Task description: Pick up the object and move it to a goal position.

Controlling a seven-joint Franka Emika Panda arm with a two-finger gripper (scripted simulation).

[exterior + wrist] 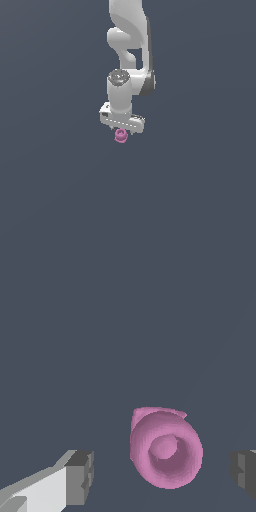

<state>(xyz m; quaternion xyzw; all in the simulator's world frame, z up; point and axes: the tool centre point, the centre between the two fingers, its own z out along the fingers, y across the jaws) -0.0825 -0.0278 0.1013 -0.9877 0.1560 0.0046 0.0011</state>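
The object (120,135) is a small pink-magenta cup-like piece with a hollow top. In the exterior view it shows just under the white gripper (122,131) of the arm. The wrist view shows the object (165,454) between the two dark fingertips (80,476), with a clear gap on each side. The gripper (162,476) is open and touches nothing. Its fingers are mostly hidden behind the hand in the exterior view.
The white arm (129,40) comes down from the top of the exterior view. A plain dark grey surface (60,190) fills the surroundings, with no other objects in sight.
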